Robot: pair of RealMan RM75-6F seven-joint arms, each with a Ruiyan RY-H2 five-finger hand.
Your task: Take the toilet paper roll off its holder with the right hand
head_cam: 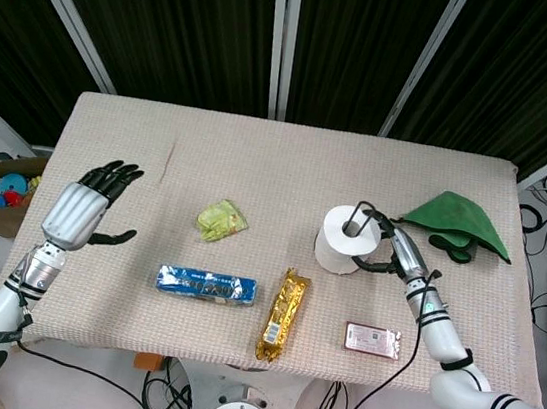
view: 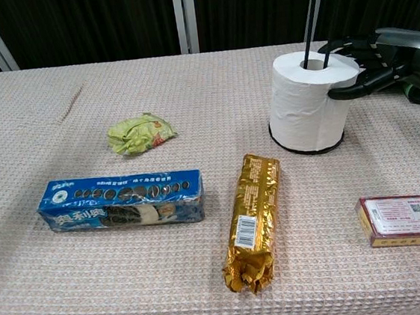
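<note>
Head view: toilet paper roll [head_cam: 346, 240] right of centre on holder [head_cam: 360, 216], right hand [head_cam: 386, 246] fingers around its far side, grip partly hidden. Left hand [head_cam: 87, 202] spread, empty, near left edge of surface [head_cam: 260, 152].
Chest view: roll upper right, holder base rim just showing; right hand cut off at frame edge, fingers [view: 357, 89] touching roll. Open room left of roll.

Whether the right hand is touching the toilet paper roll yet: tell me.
Touching. Chest view shows the right hand with a fingertip against the side of the toilet paper roll.

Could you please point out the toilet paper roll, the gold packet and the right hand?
toilet paper roll [view: 307, 113], chest view, front side.
gold packet [view: 254, 217], chest view, middle.
right hand [head_cam: 389, 245], head view, back of hand.
</note>
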